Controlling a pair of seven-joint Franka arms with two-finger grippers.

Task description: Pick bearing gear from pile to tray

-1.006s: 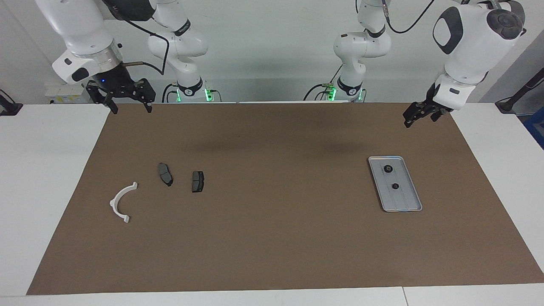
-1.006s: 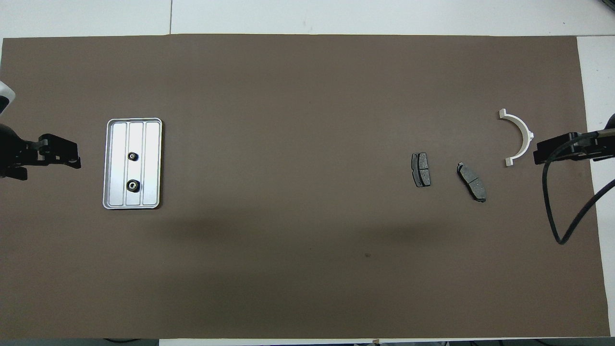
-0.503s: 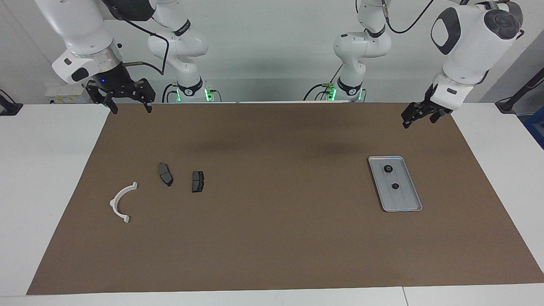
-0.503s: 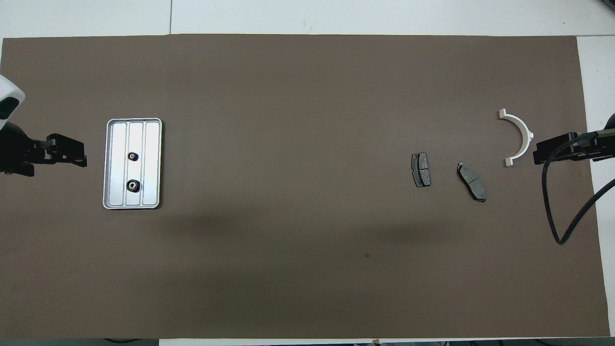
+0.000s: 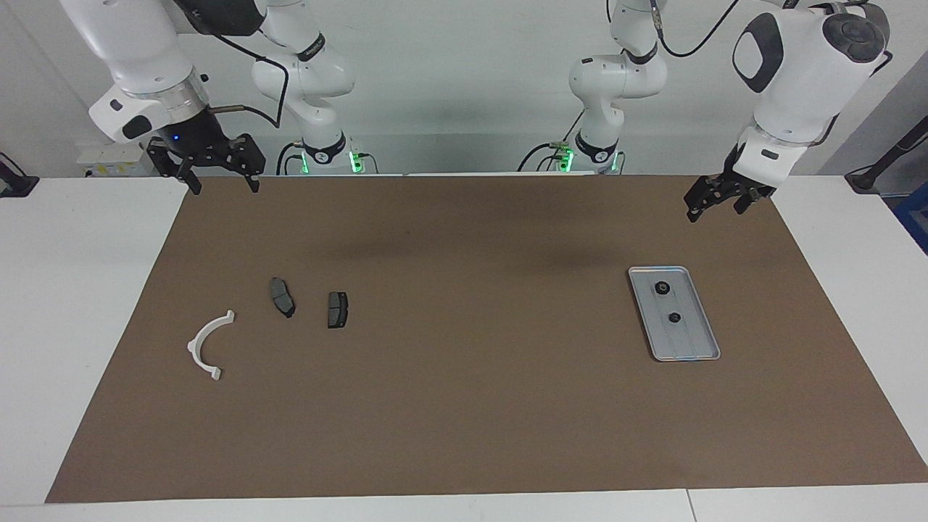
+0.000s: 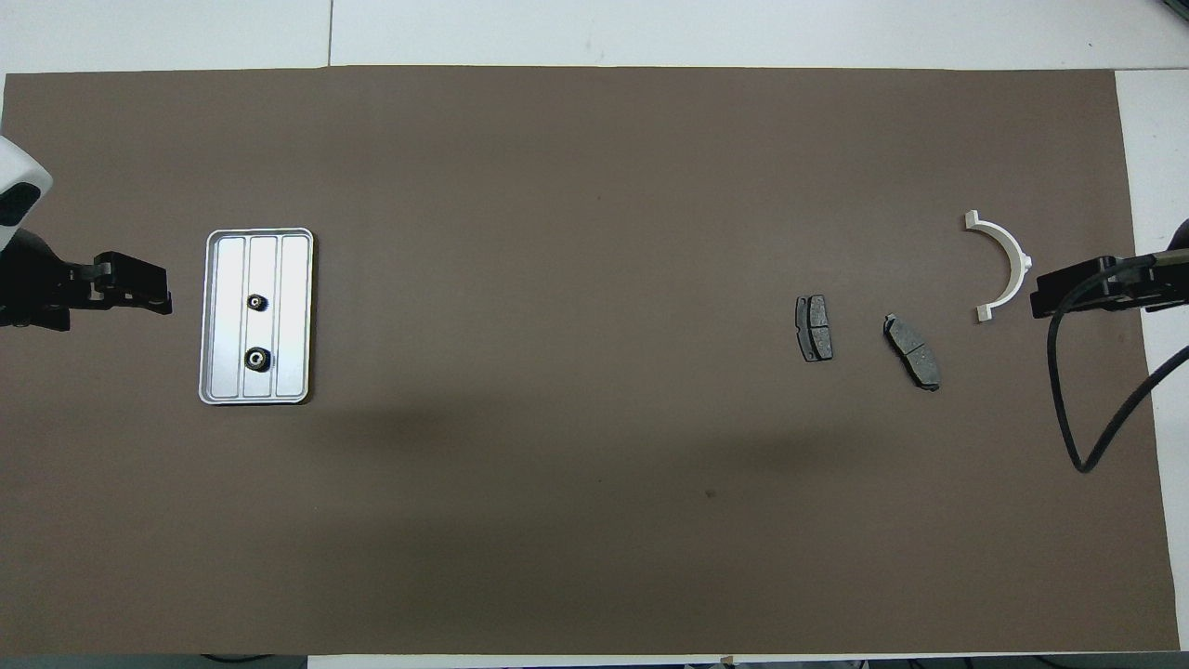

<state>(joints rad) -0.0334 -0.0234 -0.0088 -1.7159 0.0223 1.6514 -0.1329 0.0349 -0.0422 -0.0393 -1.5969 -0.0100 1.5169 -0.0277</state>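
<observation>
The silver tray lies toward the left arm's end of the table. Two small black bearing gears sit in it, also seen from overhead. The pile, toward the right arm's end, shows a white arc bracket and two dark grey plates. My left gripper hangs open and empty above the mat, beside the tray. My right gripper hangs open and empty over the mat's edge, beside the bracket.
A brown mat covers most of the white table. A black cable loops from the right arm over the mat's edge.
My left gripper has drifted slightly. The right arm and all parts on the mat have stayed put.
</observation>
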